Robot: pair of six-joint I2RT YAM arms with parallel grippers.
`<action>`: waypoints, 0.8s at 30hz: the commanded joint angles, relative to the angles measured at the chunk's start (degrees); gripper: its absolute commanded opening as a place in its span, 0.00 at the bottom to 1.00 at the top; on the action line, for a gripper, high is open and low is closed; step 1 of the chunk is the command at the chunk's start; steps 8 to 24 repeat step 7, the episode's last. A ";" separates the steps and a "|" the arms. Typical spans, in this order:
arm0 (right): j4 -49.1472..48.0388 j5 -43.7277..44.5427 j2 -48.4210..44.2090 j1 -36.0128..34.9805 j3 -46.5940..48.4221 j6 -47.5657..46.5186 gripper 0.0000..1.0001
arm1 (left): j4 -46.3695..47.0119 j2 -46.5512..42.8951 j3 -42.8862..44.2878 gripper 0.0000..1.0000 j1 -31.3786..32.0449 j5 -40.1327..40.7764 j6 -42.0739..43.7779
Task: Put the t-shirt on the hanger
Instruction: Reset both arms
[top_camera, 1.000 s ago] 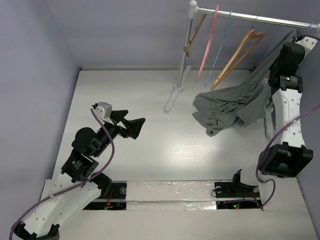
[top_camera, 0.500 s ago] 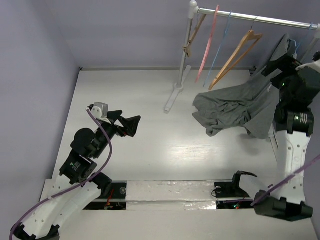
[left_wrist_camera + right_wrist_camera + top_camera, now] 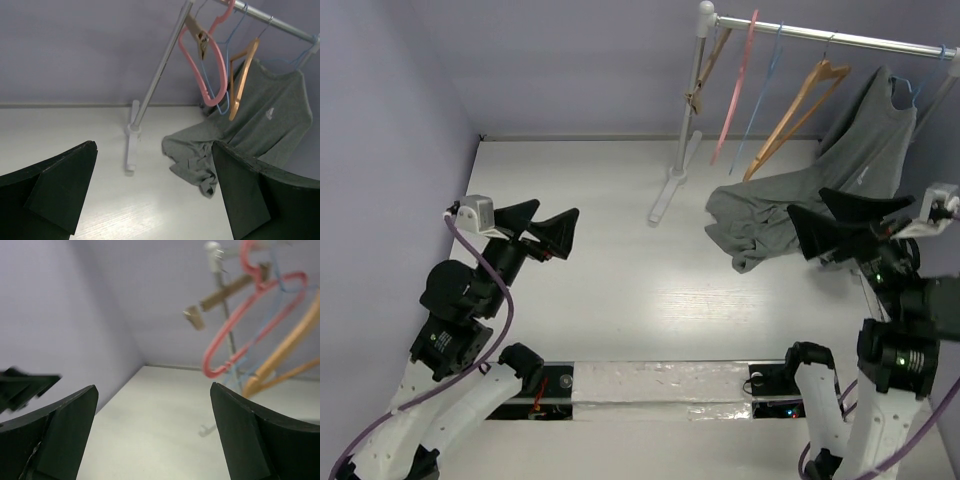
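Note:
The grey t-shirt (image 3: 868, 150) hangs by its shoulders on the light-blue hanger (image 3: 903, 93) at the right end of the rail. Its lower half lies crumpled on the table (image 3: 760, 225). The left wrist view shows the t-shirt (image 3: 260, 120) with its white chest logo and the hanger (image 3: 300, 58) hooked on the rail. My right gripper (image 3: 807, 202) is open and empty, just in front of the hanging cloth and apart from it. My left gripper (image 3: 557, 207) is open and empty over the left of the table. Both wrist views show wide jaws with nothing between them: left gripper (image 3: 154, 145), right gripper (image 3: 152, 387).
The metal rail (image 3: 820, 36) stands on a white post (image 3: 690, 100) at the back. On it hang a pink hanger (image 3: 740, 80), a second thin blue hanger (image 3: 766, 85) and a tan wooden hanger (image 3: 800, 100). Purple walls close the left and back.
My right gripper opened, let go at the rail's right end and drew back toward the near side. The t-shirt now hangs on its own. The left arm pulled back to the left.

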State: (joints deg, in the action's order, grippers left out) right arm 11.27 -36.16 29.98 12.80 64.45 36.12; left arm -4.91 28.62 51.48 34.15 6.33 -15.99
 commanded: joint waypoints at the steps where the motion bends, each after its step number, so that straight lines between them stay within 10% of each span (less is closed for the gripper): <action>1: -3.37 -7.70 -3.34 0.30 4.54 -0.08 1.00 | 3.68 -0.93 2.83 0.99 0.30 1.40 -0.27; 24: -0.72 -6.90 -4.22 0.30 5.08 -2.11 1.00 | 3.33 -0.15 2.83 0.99 0.30 2.28 -1.68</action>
